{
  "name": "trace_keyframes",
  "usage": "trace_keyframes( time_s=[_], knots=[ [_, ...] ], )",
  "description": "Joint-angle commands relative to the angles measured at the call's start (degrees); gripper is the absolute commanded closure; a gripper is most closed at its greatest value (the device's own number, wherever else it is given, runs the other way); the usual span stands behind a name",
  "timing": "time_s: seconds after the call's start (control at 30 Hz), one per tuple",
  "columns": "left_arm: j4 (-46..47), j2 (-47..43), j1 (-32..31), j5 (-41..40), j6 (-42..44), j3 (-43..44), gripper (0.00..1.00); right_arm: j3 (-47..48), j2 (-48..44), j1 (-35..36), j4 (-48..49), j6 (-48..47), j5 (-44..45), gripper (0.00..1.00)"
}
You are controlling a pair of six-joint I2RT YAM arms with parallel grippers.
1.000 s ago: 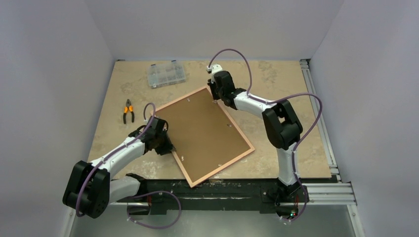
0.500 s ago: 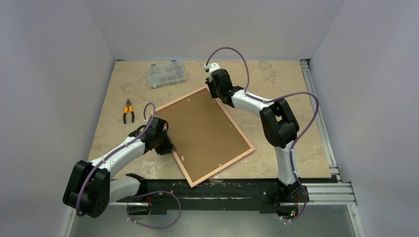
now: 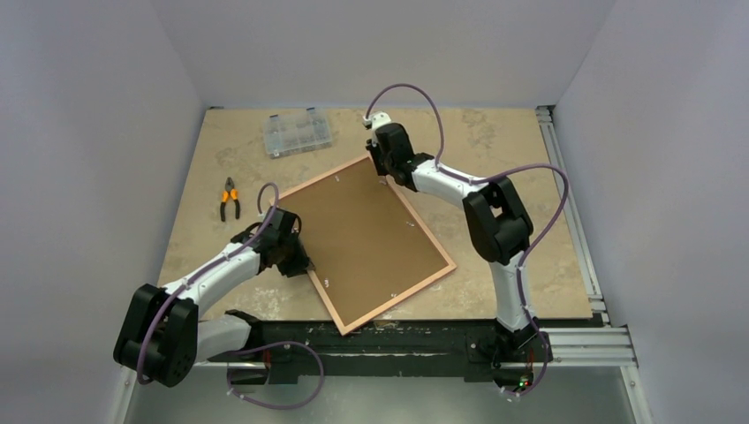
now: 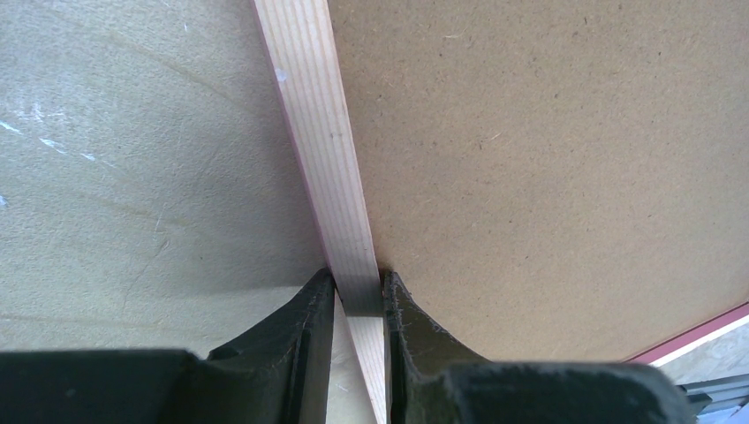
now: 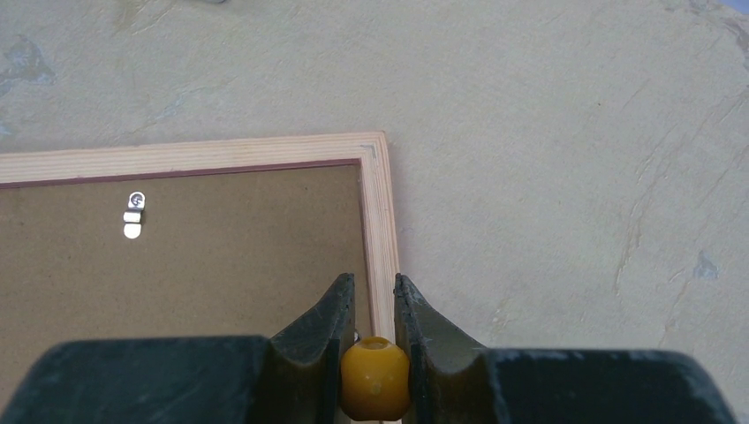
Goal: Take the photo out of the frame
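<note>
**On the table: frame lies back up, a gripper at each end**

At far left on the beige table [image 3: 503, 132] lie orange-handled pliers [image 3: 230, 200], well apart from everything else. Just right of them, the left gripper [image 4: 358, 296] reaches the near-left edge of the frame [image 3: 399, 299]. Its jaws are nearly together and clamp the pale wood rail between the two dark fingers [image 4: 305, 331], one outside the frame over the table and one over the brown backing board [image 3: 366, 238].

Toward the back of the table, a clear compartment box [image 3: 298, 133] sits apart from the frame's far-left edge. The frame lies flat near the table's middle, turned at an angle, rear side up, with the backing board filling it. The photo cannot be seen from this side. A small metal turn clip [image 5: 132, 215] sits on the board near the far rail.

At the frame's far corner, the right gripper [image 5: 374, 296] has its jaws drawn narrow above the side rail, just below the corner joint. A yellow rounded piece [image 5: 375, 378] sits between its fingers nearer the camera; what it is cannot be told.
</note>
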Motion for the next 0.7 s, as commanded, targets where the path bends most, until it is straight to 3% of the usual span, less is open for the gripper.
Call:
trace_keyframes(
  time_s=[0.0,0.27,0.43,0.67],
  knots=[
    [2.9,3.8,-0.6,2.1,0.5,-2.5,1.00,0.3,-2.7,2.1,-1.0,0.3,-1.0,1.00],
    [2.9,3.6,-0.6,2.2,0.2,-2.6,1.00,3.3,-4.2,6.6,-4.4,-3.3,4.9,1.00],
    [3.1,3.9,-0.6,2.5,0.1,-2.6,1.00,-0.2,-7.6,6.5,0.1,-2.4,1.3,1.00],
    [3.1,3.1,-0.6,2.6,-0.1,-3.2,1.00,-2.9,-10.9,5.9,-2.0,0.5,3.0,1.00]
  ],
)
